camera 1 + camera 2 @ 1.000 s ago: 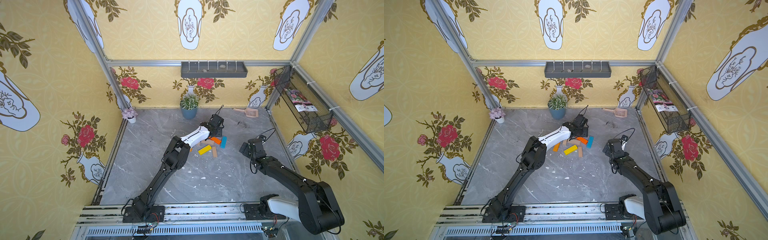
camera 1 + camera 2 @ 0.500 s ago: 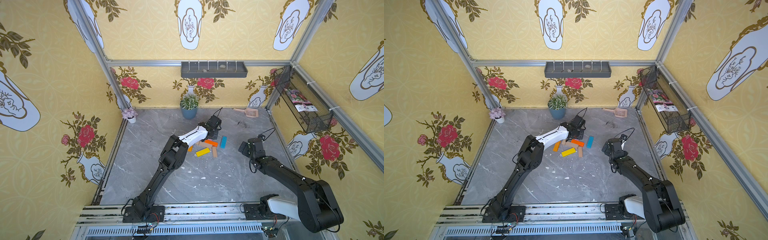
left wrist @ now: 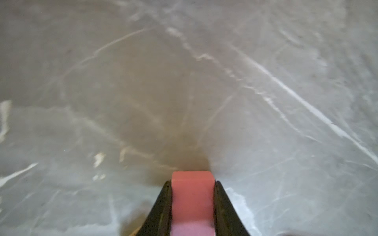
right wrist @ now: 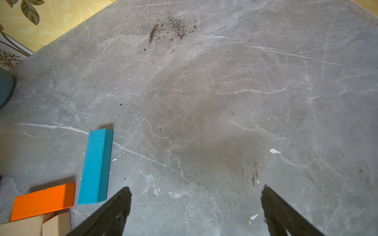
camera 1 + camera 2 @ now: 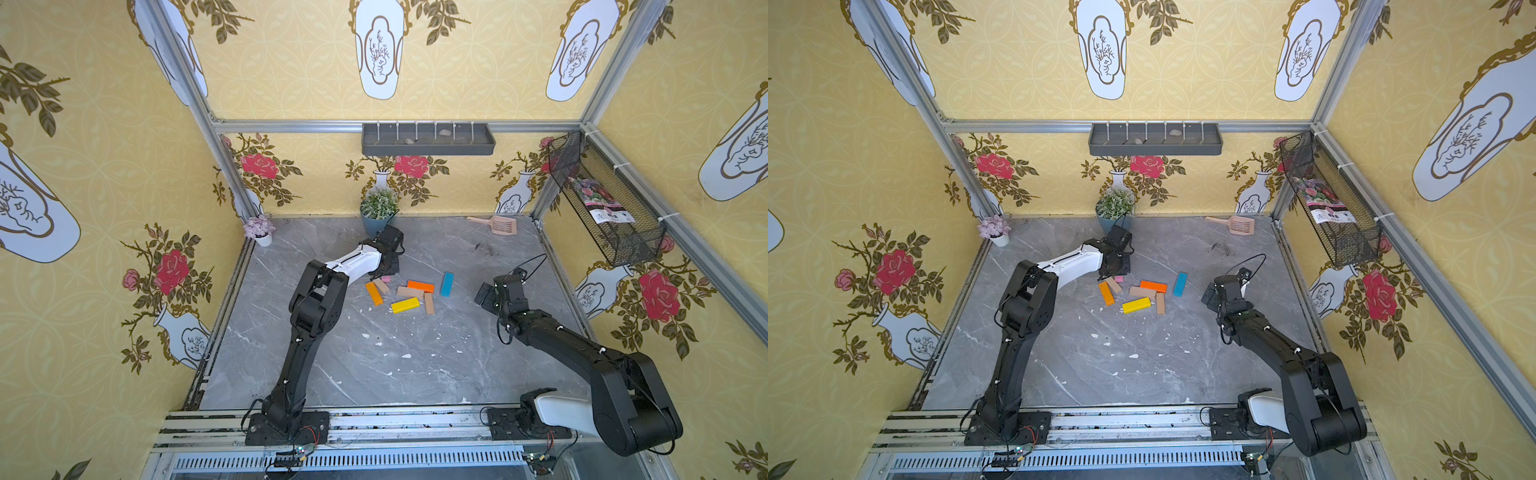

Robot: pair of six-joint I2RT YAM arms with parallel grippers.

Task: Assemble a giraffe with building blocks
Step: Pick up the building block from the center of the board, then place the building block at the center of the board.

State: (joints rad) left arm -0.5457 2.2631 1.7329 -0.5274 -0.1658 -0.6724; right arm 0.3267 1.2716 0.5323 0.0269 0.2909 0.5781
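The building blocks lie loose on the grey marble floor. In both top views I see two orange (image 5: pixel 373 293) (image 5: pixel 1153 286), blue (image 5: pixel 446 284), yellow (image 5: pixel 405 305) and tan (image 5: pixel 410 291) bars. My left gripper (image 5: pixel 388 266) (image 5: pixel 1116 268) sits at the pile's left end, shut on the pink block (image 3: pixel 192 196), whose tip shows below it (image 5: pixel 385 279). The left wrist view has both jaws pressed against the block's sides (image 3: pixel 192 182). My right gripper (image 5: pixel 482 296) (image 4: pixel 196 190) hangs open and empty to the right of the blue block (image 4: pixel 96 165). No giraffe figure is formed.
A potted plant (image 5: pixel 378 210) stands just behind the left gripper and a small flower pot (image 5: pixel 259 230) in the back left corner. A peach scoop (image 5: pixel 496 224) lies at the back right near scattered dirt (image 5: pixel 482 247). A wire basket (image 5: pixel 606 199) hangs on the right wall.
My left gripper has moved left from over the pile to its left end and closed on the pink block. The right arm has stayed put.
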